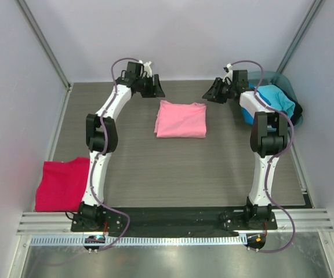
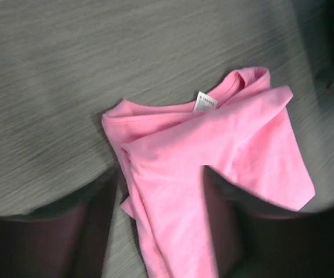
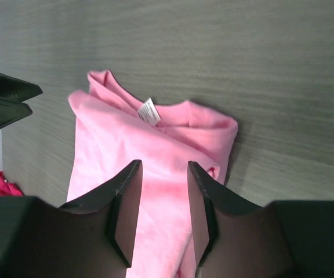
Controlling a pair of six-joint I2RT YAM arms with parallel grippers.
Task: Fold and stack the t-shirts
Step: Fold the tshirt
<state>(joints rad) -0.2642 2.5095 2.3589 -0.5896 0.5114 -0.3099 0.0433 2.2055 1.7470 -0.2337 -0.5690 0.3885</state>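
The pink t-shirt [image 1: 181, 119] lies on the worktop [image 1: 184, 168] as a compact, nearly square packet, between the left fingers [image 1: 155, 90] and the right fingers [image 1: 212, 92] and a little to the base side of both. Both sets of fingers hover near its far corners without touching it. In the right wrist view the fingers are spread with nothing between them, and the collar and white label lie just ahead of the tips. In the left wrist view the fingers are blurred but also stand wide apart and pinch nothing, with the pink cloth showing flat in the gap. The fold on this shirt looks finished or close to it, though one sleeve edge sits a bit askew near the collar. The crimson t-shirt [image 1: 62, 185] lies well away from the left fingers, back by that arm's base at the worktop's edge; whether it is neatly folded I cannot tell. The blue and turquoise t-shirts [image 1: 274, 99] are bunched in the round tub [image 1: 287, 87] just behind the right fingers, unfolded. By my reading no stack exists yet: the pink packet has to be joined with the crimson one, and the tub's shirts remain to be folded.
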